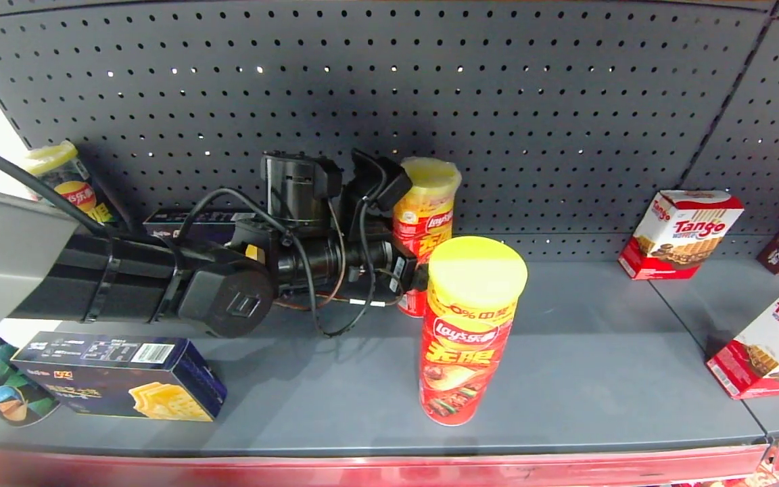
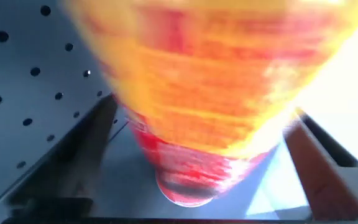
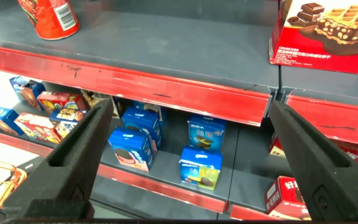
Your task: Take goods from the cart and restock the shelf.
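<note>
Red-and-yellow cylindrical crisp tube (image 1: 427, 203), capped with a yellow plastic lid, stands upright between the jaws of the left gripper (image 2: 204, 149), which are open on either side of it. Directly behind the jaws is the dark grey perforated back panel (image 1: 498, 101). Below them is the grey metal shelf (image 1: 599, 352). The tube base is at or just above the shelf; contact cannot be confirmed. Forward of the jaws, toward the shelf lip, stands a second crisp tube (image 1: 472, 331) of the same pattern, near the first one but apart from it. The right gripper (image 3: 191, 124) faces the lower shelves, its jaws wide and holding nothing.

Step in hand, as judged: placing the tube at the back of the shelf. The next move calls for confirming that the base is seated and withdrawing the arm along its own line without clipping the second crisp tube.
</note>
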Controlling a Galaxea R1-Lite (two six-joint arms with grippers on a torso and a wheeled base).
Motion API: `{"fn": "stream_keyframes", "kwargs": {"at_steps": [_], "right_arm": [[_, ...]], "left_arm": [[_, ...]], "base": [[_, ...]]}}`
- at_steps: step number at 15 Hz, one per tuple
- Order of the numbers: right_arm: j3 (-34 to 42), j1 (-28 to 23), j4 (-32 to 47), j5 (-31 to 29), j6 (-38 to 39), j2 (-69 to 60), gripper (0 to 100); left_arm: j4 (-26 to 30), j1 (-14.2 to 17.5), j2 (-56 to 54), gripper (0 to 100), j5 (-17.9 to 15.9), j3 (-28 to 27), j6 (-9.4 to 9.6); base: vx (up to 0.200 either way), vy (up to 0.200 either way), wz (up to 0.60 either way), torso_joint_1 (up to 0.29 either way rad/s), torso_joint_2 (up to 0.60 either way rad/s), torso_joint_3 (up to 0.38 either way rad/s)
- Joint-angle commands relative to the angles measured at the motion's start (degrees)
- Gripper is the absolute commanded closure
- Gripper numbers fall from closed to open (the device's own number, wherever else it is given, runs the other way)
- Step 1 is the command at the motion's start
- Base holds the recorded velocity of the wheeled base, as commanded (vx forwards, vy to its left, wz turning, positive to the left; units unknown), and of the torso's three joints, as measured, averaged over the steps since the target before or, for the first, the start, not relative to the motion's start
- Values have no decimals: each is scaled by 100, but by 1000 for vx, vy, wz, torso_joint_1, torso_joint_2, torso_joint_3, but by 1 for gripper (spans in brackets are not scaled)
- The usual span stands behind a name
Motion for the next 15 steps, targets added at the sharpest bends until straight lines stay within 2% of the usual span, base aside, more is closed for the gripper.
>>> {"fn": "stream_keyframes", "kwargs": {"at_steps": [1, 3, 6, 9, 14, 15], "right_arm": [[0, 3, 2, 0, -2, 7, 0], [0, 3, -6, 0, -2, 7, 0], [0, 3, -6, 0, -2, 7, 0], [0, 3, -6, 0, -2, 7, 0], [0, 3, 2, 0, -2, 7, 0], [0, 3, -6, 0, -2, 7, 0]], "left_arm": [[-208, -7, -285, 0, 51, 383, 1], [-418, 2, -645, 0, 183, 946, 1], [-471, 2, -1032, 0, 693, 1587, 1], [-471, 20, -1058, 0, 1299, 1675, -7], [-471, 55, -1006, 0, 1651, 1614, -7], [-471, 63, -918, 0, 1853, 1561, -16]], "base": [[0, 0, 0, 0, 0, 0], [0, 0, 0, 0, 0, 0], [0, 0, 0, 0, 0, 0], [0, 0, 0, 0, 0, 0], [0, 0, 0, 0, 0, 0], [0, 0, 0, 0, 0, 0]]}}
